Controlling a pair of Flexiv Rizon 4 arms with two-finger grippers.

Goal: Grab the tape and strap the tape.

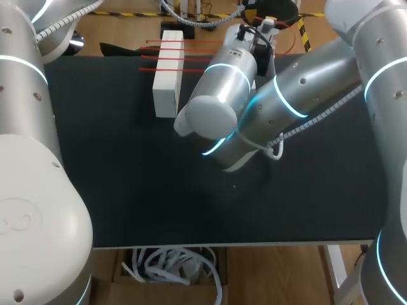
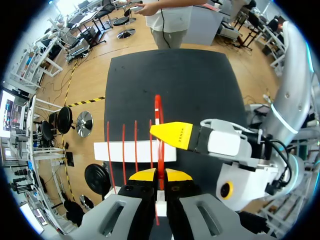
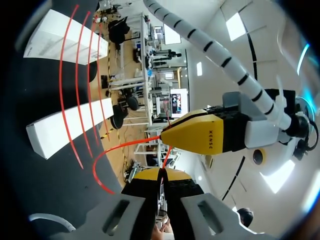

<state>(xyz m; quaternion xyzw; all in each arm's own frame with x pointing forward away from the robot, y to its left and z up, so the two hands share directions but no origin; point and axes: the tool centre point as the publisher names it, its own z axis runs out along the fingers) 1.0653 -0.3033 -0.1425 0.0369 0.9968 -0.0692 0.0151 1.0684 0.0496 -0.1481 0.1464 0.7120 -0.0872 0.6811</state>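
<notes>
Thin red tape [image 2: 158, 107], apparently light, limp and quick to twist, sits pinched between the clenched left fingers [image 2: 142, 175] and clenched right fingers [image 3: 144, 175], crossing a white block [image 2: 120, 151] on the counter [image 2: 190, 80] ahead, best gripped flat near its end.

The right arm [image 1: 280, 101] hides one end of the red tape [image 1: 194, 58].

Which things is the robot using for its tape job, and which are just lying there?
For the job: red tape, left tool, right tool, white box.
Just lying there: black table, red strips already across the box.
</notes>
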